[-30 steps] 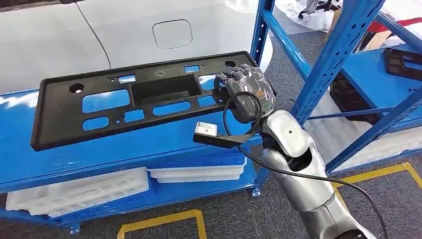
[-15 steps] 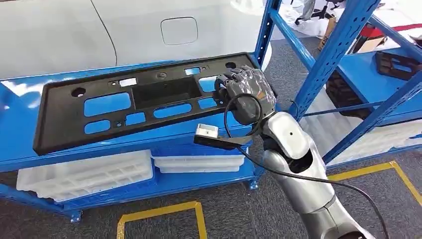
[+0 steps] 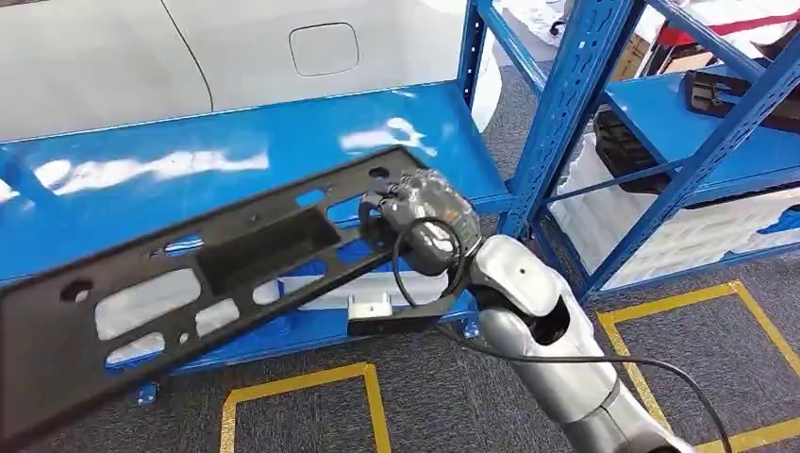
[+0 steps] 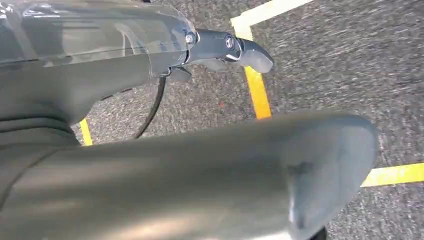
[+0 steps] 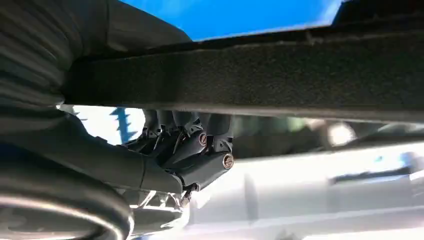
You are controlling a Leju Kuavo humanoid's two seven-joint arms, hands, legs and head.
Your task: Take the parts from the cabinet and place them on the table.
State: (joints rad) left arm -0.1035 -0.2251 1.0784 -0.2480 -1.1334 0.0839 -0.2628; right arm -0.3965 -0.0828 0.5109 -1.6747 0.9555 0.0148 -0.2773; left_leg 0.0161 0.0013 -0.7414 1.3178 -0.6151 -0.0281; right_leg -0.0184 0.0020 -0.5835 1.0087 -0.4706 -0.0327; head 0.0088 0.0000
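Observation:
A long black plastic panel point(image 3: 189, 293) with several cut-outs hangs tilted in front of the blue cabinet shelf point(image 3: 236, 160), its far end low at the left. My right hand point(image 3: 420, 212) grips the panel's upper right end. In the right wrist view the fingers point(image 5: 190, 145) curl under the panel's dark edge point(image 5: 275, 75). My left hand point(image 4: 200, 165) hangs over the grey floor, thumb and a dark finger point(image 4: 250, 52) apart, holding nothing.
A blue rack upright point(image 3: 566, 104) stands just right of my right hand. A second rack at the right carries black parts point(image 3: 726, 94) and white foam point(image 3: 679, 236). A white car body panel point(image 3: 189, 47) stands behind the shelf. Yellow tape point(image 3: 302, 396) marks the floor.
The black panel has left the shelf top: my right hand has drawn it toward me and lower, and its left end has dropped. The head view has shifted as well.

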